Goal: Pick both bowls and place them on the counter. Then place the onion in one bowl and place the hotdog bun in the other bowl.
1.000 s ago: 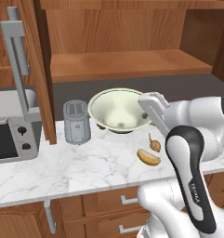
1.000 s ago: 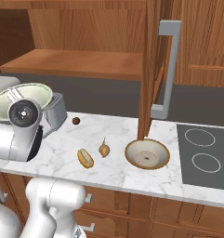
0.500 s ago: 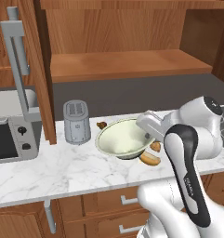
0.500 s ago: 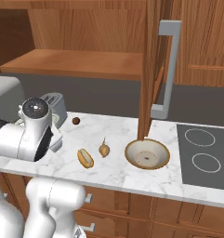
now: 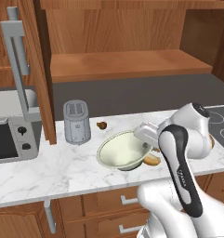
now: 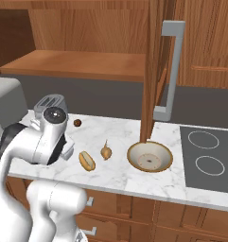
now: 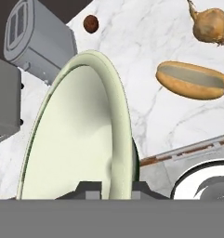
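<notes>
1. The cream-white bowl (image 5: 124, 151), which was up at about toaster-top height earlier, is now sitting low over the marble desk (image 5: 48, 172), tilted, with its rim pinched in the clenched jaws of the gripper (image 7: 111, 188).
2. The arm is reaching lower and nearer the desk's front edge than before.
3. Two bowls are showing: the cream-white one in the grip, and the tan-brown bowl (image 6: 149, 156) resting on the desk beside the cooktop (image 6: 211, 158).
4. One onion (image 6: 106, 151) and one hotdog bun (image 6: 87, 160) are lying on the marble just beside each other, between the two bowls and in neither.
5. One small dark reddish-brown lump (image 6: 77, 123) is lying near the toaster (image 5: 76, 122).
6. A microwave (image 5: 9, 135) is standing at the left end, and an open cabinet door (image 6: 153, 71) is hanging over the tan-brown bowl.
</notes>
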You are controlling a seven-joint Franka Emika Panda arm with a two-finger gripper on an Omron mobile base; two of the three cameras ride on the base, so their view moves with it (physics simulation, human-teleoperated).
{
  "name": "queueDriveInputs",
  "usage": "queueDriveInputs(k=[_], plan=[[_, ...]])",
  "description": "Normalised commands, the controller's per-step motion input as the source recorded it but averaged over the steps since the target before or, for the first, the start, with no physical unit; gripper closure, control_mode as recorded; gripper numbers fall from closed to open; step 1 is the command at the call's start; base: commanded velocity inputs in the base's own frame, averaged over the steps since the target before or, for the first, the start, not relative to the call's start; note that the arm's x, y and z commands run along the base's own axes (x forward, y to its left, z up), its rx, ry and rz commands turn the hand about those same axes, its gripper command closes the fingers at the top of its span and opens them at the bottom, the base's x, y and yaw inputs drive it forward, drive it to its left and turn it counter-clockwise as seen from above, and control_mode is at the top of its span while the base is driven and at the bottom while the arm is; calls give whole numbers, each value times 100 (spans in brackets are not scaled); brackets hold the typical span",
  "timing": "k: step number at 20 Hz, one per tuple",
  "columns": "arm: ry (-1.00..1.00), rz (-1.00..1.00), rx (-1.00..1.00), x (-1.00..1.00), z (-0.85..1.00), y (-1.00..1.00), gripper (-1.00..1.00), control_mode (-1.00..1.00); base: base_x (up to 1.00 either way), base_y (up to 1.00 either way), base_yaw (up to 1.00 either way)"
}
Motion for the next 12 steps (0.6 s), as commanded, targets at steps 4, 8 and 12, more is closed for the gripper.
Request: queueDriveInputs(k=[4, 8, 12], plan=[[-6, 7, 2, 31, -55, 4, 100, -100, 0, 0, 0], [0, 5, 1, 31, -17, 6, 100, -100, 0, 0, 0], [0, 3, 2, 28, -5, 7, 100, -100, 0, 0, 0]])
